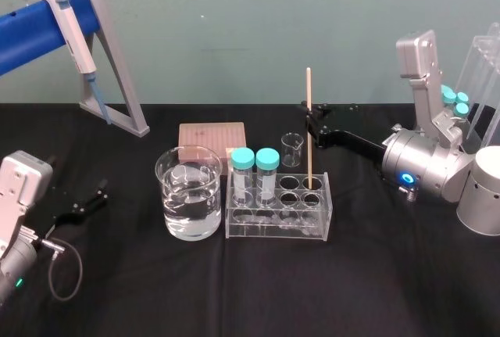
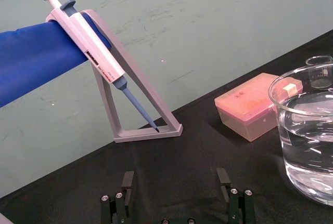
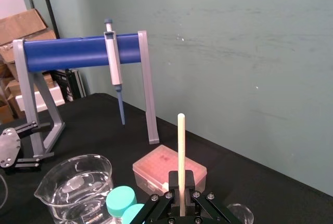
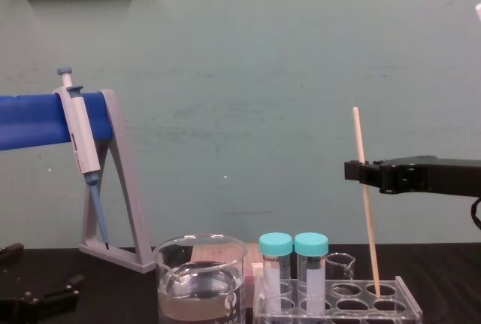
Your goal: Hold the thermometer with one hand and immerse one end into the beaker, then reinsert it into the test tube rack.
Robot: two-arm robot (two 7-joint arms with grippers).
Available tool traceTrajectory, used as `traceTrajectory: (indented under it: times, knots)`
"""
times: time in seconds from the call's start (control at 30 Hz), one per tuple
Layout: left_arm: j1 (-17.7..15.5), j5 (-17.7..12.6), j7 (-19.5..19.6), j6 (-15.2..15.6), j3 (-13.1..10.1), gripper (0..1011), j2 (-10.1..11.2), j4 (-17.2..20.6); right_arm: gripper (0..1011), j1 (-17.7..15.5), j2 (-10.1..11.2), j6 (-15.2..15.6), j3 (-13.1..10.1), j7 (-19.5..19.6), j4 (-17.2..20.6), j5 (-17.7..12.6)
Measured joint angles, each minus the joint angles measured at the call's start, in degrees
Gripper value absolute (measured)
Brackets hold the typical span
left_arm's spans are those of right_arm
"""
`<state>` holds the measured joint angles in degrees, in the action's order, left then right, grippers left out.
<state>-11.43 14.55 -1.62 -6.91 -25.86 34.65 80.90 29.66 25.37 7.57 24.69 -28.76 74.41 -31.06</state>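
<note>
Cream thermometer (image 1: pixel 310 157) stands in test tube rack (image 1: pixel 279 229), clamped by right gripper (image 1: pixel 311 120); left gripper (image 2: pixel 175 174) parked wide.

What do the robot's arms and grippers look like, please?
Both are silver-grey with rounded housings. The right arm bears a glowing blue ring; the left arm a green light and looping grey cable. The right gripper and left gripper are slim, black, two-fingered.

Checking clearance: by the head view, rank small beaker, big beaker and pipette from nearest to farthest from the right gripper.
From the right gripper, holding the thermometer:
1. Small beaker, behind the rack.
2. Big beaker, left of rack.
3. Pipette, far left.
Left gripper rests lower left.
</note>
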Motion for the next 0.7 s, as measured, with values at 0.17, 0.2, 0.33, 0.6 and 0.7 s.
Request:
traceTrajectory:
  times: [0.17, 0.2, 0.33, 0.6, 0.7]
  knots:
    - [0.01, 0.00, 0.00, 0.00, 0.00, 1004, 0.00, 0.00, 53, -0.33, -0.05, -0.08, -0.15, 0.27, -0.48, 0.26]
    - [0.00, 0.00, 0.00, 0.00, 0.00, 1004, 0.00, 0.00, 53, -0.37, -0.06, -0.11, -0.17, 0.28, -0.56, 0.30]
    - [0.00, 0.00, 0.00, 0.00, 0.00, 1004, 0.00, 0.00, 53, -0.56, -0.21, -0.29, -0.28, 0.27, -1.16, 0.41]
    - [0.00, 0.00, 0.00, 0.00, 0.00, 1004, 0.00, 0.00, 53, -0.78, -1.03, -0.66, -0.75, -0.17, -3.32, -0.23]
    - [0.00, 0.00, 0.00, 0.00, 0.00, 1004, 0.00, 0.00, 53, -0.76, -1.30, -0.77, -0.79, -0.37, -3.99, -0.37]
